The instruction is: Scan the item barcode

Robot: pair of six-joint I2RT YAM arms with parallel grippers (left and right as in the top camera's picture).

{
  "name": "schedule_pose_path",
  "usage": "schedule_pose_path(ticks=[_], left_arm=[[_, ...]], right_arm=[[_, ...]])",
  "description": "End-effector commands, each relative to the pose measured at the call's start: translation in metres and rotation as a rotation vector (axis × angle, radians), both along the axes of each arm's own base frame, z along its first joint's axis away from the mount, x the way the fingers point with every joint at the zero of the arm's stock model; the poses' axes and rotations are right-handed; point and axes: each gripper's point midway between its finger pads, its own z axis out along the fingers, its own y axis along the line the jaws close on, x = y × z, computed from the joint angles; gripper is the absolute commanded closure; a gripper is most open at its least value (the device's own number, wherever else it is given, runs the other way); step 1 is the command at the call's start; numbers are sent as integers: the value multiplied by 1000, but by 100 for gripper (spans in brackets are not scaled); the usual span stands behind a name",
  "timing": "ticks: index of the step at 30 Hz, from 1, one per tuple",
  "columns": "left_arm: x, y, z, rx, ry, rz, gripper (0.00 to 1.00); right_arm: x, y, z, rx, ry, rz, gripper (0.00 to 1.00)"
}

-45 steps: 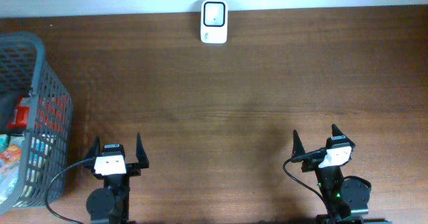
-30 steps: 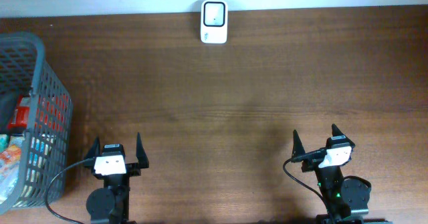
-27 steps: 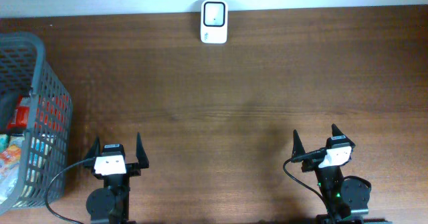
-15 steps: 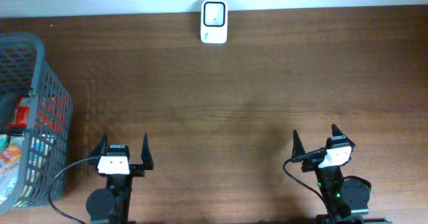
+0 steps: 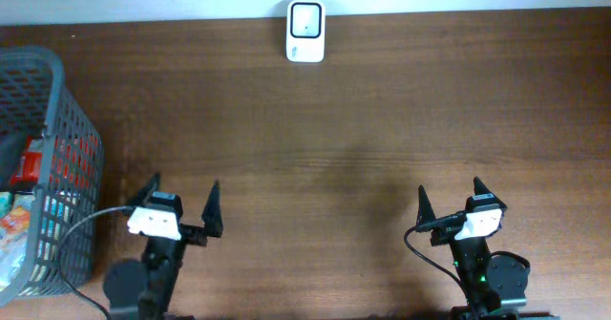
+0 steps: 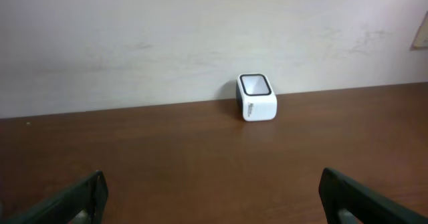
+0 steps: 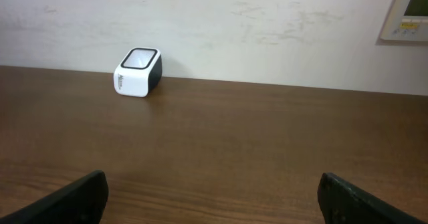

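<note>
A white barcode scanner (image 5: 305,32) with a dark window stands at the table's far edge against the wall; it also shows as the scanner (image 6: 257,97) in the left wrist view and the scanner (image 7: 138,72) in the right wrist view. Packaged items (image 5: 29,205) lie inside a grey basket (image 5: 59,81) at the left. My left gripper (image 5: 182,198) is open near the front edge, right of the basket, its fingers empty. At the front right my right gripper (image 5: 451,198) is open too, holding nothing. No single item's barcode is visible.
Brown wooden table (image 5: 363,138) stretches between both arms and the scanner. A white wall (image 6: 167,30) rises behind the table. A wall control panel (image 7: 408,10) hangs at the right in the right wrist view.
The left arm has shifted slightly forward and right and turned a little; its gripper stays open. The right arm has not moved.
</note>
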Motion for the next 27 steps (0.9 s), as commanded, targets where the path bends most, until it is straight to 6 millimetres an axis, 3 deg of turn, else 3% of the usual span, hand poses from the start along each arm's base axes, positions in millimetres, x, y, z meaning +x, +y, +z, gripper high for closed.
schedule_pose_path(ticks=[1, 5, 11, 15, 22, 25, 27], left_arm=[[14, -4, 38, -4, 11, -27, 1], [34, -4, 64, -6, 33, -30, 1], [60, -8, 70, -12, 91, -68, 1], [70, -14, 91, 46, 75, -114, 1], [114, -12, 121, 78, 455, -148, 1], [124, -12, 143, 73, 567, -158, 1], [127, -20, 144, 44, 592, -203, 1]], right_arm=[[0, -2, -3, 12, 6, -8, 1], [0, -2, -3, 12, 6, -8, 1], [0, -2, -3, 12, 6, -8, 1], [0, -2, -3, 12, 6, -8, 1], [0, -2, -3, 12, 6, -8, 1], [0, -2, -3, 12, 6, -8, 1], [0, -2, -3, 12, 6, -8, 1]])
